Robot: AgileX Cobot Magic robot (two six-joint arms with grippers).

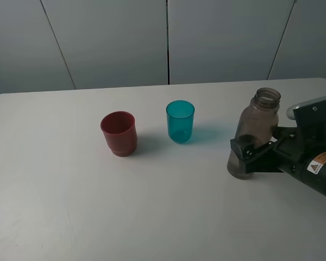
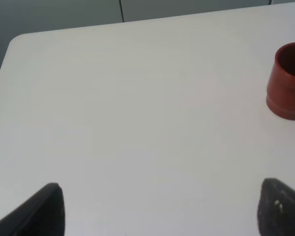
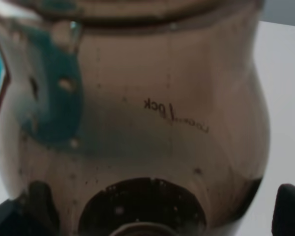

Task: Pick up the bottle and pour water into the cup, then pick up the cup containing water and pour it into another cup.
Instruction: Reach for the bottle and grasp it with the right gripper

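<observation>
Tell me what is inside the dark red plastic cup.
In the opaque dark red plastic cup only bare red inner wall below the rim shows; nothing sticks out. The bottom is shadowed and covered by the near wall, so liquid there cannot be ruled out.

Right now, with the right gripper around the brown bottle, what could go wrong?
The right gripper stands open, low on the tall, uncapped bottle; closing there may tip it. The teal cup is small, with the red cup close beside it, so a pour could miss or knock it.
</observation>
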